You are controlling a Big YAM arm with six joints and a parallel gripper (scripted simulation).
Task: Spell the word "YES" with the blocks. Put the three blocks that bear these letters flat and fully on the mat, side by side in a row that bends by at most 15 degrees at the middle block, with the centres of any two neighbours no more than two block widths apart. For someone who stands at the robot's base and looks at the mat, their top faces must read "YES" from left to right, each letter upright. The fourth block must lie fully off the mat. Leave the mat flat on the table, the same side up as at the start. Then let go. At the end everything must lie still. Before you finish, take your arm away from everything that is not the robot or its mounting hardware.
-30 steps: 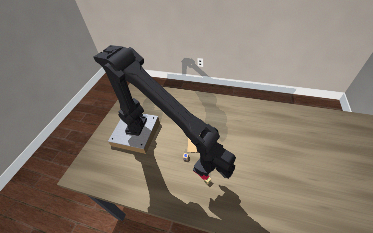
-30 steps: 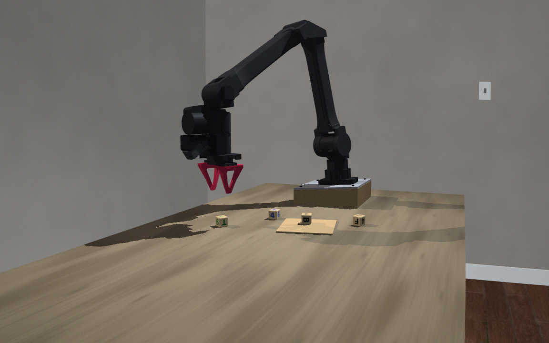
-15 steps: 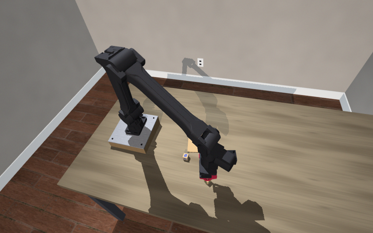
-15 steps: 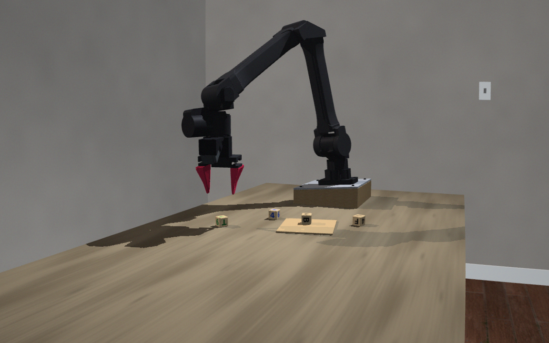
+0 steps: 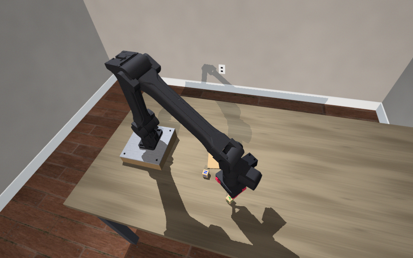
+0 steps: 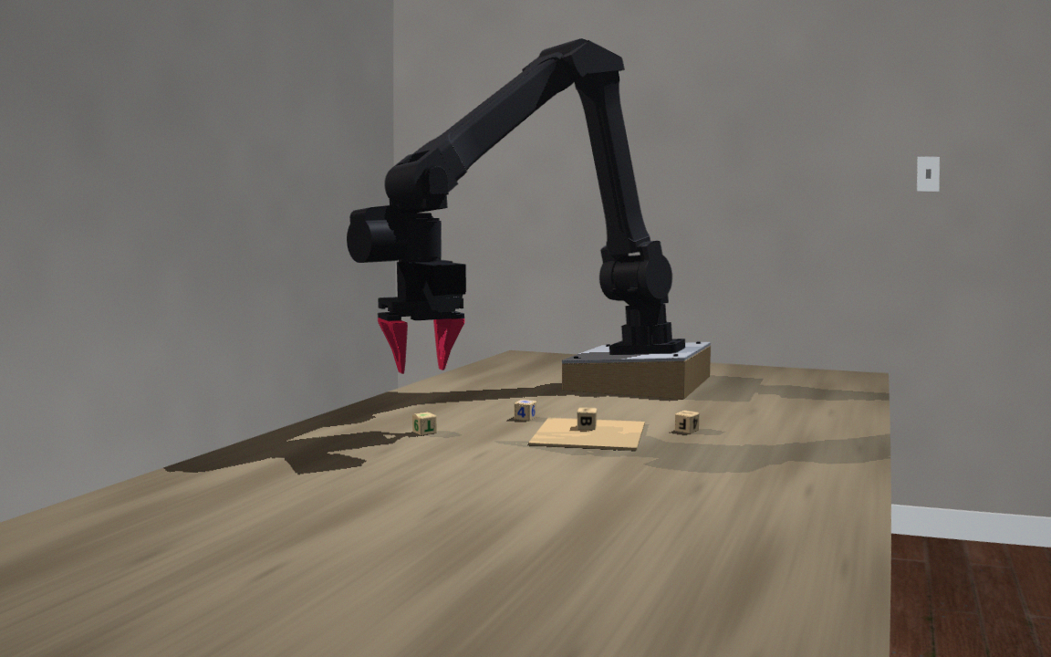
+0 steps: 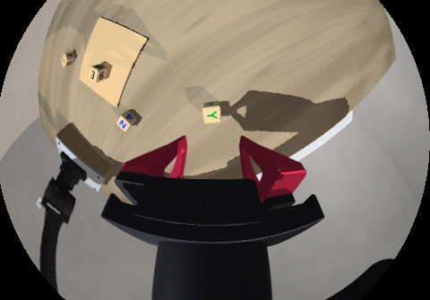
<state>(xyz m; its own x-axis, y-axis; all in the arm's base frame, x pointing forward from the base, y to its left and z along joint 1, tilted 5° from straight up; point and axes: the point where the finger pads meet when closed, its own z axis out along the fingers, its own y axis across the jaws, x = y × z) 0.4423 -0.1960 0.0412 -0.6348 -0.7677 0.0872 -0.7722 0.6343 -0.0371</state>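
My gripper [image 6: 421, 363] [image 7: 213, 141] is open and empty, its red fingers pointing down, well above the table. The Y block [image 5: 230, 199] [image 6: 424, 422] [image 7: 211, 114] lies on the bare table below and just ahead of the fingers, green Y facing up. The N block [image 5: 205, 172] [image 6: 524, 409] [image 7: 128, 119] sits off the mat near its corner. The tan mat [image 5: 212, 162] [image 6: 619, 434] [image 7: 122, 46] bears one block [image 6: 586, 418] [image 7: 99, 72] whose top letter I cannot read. Another block [image 6: 686, 421] [image 7: 70, 59] lies off the mat on its far side. In the top view the arm hides both.
The arm's base block [image 5: 150, 150] [image 6: 635, 371] stands behind the mat. The table's near edge runs well away from the Y block in the top view.
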